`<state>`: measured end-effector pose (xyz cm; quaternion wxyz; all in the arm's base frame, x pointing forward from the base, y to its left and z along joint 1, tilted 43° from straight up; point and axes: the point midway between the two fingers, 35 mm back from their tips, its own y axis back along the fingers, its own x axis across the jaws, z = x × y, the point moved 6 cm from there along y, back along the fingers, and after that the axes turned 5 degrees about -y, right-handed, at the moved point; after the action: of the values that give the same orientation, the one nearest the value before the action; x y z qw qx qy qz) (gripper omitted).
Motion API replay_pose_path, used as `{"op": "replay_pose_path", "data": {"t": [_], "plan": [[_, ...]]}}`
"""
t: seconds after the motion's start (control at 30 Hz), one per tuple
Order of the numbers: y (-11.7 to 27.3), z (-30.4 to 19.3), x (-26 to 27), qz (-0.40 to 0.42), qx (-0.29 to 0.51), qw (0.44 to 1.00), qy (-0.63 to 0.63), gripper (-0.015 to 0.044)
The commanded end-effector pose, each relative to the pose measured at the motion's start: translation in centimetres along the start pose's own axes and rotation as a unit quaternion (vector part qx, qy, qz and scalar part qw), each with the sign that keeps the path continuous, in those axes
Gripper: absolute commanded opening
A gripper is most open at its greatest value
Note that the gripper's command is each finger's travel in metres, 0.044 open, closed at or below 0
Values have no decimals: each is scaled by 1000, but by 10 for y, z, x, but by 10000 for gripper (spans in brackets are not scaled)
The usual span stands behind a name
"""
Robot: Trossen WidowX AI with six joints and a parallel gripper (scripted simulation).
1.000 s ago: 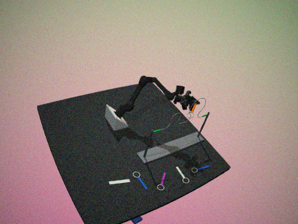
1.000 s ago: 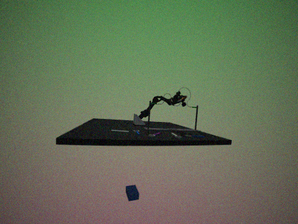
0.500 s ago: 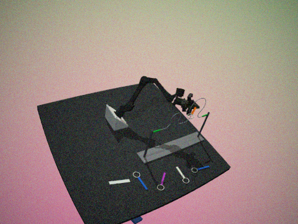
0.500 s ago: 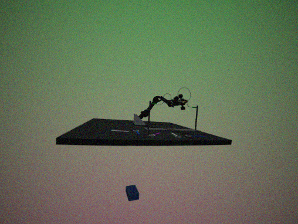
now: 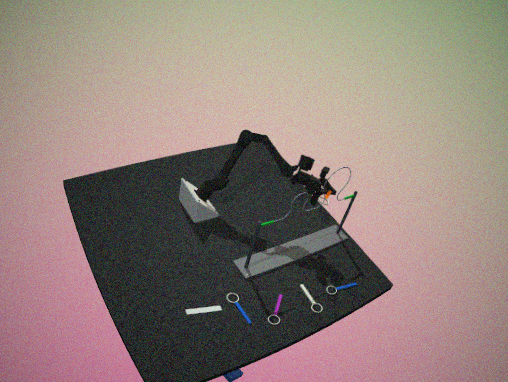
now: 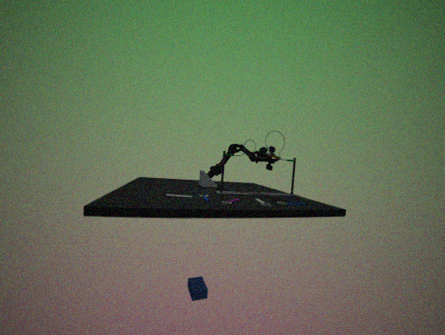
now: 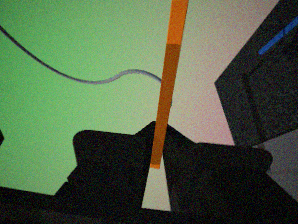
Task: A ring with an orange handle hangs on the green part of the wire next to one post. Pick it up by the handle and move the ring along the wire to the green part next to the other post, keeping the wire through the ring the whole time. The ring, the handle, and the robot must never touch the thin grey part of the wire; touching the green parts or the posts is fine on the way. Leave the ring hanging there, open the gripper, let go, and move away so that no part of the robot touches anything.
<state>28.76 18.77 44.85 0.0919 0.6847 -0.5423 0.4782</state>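
Observation:
My gripper [image 5: 327,192] [image 7: 158,125] is shut on the orange handle [image 5: 328,194] [image 7: 173,60], which runs up out of the fingertips in the wrist view. The ring shows only faintly under the handle in the top view, around or close to the wire; I cannot tell whether it touches. The grey wire [image 6: 275,131] [image 7: 95,82] curves in loops and passes behind the handle in the wrist view. One green part [image 5: 268,222] is beside the left post [image 5: 252,242] [image 6: 222,175]; the other green part [image 5: 349,197] is beside the right post [image 5: 347,213] [image 6: 293,175], nearer the gripper.
The posts stand on a grey base strip [image 5: 320,240]. On the dark table [image 5: 125,225] lie a white bar [image 5: 203,310], two blue-handled rings, a magenta-handled ring and a white-handled ring toward the front. A blue block [image 6: 197,288] is below the table.

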Motion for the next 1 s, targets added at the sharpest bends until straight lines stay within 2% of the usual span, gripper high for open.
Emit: {"op": "replay_pose_path", "data": {"t": [0.0, 0.47, 0.97], "plan": [[2, 2, -10, -24, 5, 999, 41, -150], [14, 17, -46, -113, 16, 975, 190, -150], [31, 44, -75, -203, 28, 917, 342, -150]]}}
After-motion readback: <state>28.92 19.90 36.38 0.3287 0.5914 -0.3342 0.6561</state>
